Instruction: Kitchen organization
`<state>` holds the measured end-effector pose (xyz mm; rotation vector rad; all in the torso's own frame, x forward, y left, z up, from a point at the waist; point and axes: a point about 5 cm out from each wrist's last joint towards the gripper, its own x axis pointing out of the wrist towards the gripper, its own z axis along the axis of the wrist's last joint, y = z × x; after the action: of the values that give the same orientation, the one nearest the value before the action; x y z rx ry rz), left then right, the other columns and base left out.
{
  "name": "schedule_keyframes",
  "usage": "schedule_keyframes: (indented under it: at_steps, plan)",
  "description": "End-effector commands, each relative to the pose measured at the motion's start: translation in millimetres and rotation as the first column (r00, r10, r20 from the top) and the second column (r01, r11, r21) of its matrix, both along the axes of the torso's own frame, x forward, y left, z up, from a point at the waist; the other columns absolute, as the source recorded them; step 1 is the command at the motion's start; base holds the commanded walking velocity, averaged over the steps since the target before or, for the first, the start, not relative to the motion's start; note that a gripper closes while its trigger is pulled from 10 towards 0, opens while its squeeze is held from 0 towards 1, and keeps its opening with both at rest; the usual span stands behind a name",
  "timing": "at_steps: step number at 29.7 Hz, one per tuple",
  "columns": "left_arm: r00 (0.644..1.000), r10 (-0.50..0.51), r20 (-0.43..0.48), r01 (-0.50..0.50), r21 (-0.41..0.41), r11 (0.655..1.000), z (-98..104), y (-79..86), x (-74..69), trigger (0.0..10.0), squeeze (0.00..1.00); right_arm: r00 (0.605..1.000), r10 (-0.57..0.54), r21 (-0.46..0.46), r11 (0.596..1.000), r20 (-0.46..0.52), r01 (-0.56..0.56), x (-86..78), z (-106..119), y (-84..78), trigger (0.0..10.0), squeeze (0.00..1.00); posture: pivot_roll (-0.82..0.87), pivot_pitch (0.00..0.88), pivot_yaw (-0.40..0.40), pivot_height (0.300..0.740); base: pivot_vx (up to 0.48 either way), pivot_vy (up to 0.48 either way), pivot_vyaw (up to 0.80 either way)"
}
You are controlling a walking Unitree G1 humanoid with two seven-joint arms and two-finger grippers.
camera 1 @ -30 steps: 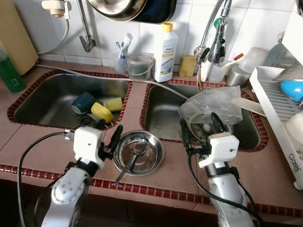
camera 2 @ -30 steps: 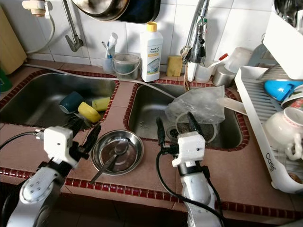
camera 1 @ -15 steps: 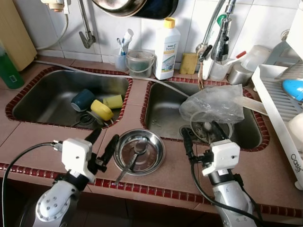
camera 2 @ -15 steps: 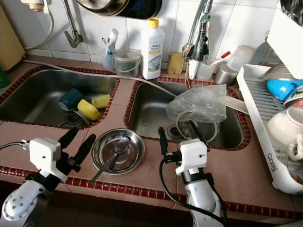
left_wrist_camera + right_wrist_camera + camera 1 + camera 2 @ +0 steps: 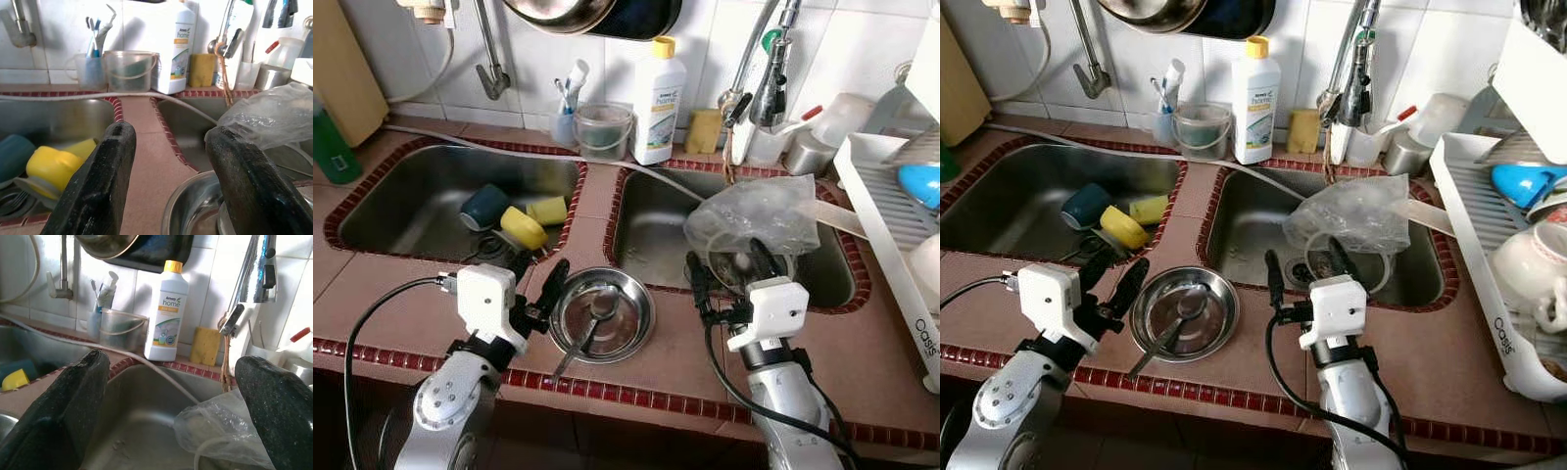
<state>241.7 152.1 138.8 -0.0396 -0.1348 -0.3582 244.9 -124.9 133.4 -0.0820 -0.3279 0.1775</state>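
The left claw (image 5: 540,281), fingers spread wide and holding nothing, has swung back up to the rim of the steel bowl (image 5: 602,315) after dropping away toward the front edge of the tiled surface (image 5: 372,294) half a second ago; one finger now stands just beside the bowl's left edge. The right claw (image 5: 724,276), also wide open and empty, has edged forward again over the lip of the right sink (image 5: 651,230), pointing at the crumpled plastic bag (image 5: 759,215) that lies in it. A spoon (image 5: 582,333) rests inside the bowl, which sits on the surface between the two sinks. Cups and a yellow sponge (image 5: 524,230) wait in the left sink (image 5: 401,211). Nothing has been gripped yet; the left arm's return suggests the bowl is the next pick.
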Motion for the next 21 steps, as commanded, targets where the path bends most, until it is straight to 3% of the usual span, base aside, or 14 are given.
schedule_keyframes:
  at_steps: [1, 21]
  plan:
    - [1.0, -0.017, -0.006, 0.017, 0.009, 1.0, -0.8, -2.7, 1.6, 10.0, 0.0, 1.0, -0.007, 0.002, 1.0, 0.003, 0.007, 0.6, 1.3, -1.3, 10.0, 0.0, -0.06, 0.047, -0.006, 0.74, 0.0, 0.0, 0.0]
    - [0.999, -0.033, 0.004, 0.033, 0.003, 0.999, 0.4, -6.2, 4.6, 10.0, 0.0, 1.0, -0.017, 0.002, 1.0, 0.004, 0.017, 0.5, 1.8, -1.1, 10.0, 0.0, -0.07, 0.045, -0.006, 0.74, -0.258, 0.0, 0.0]
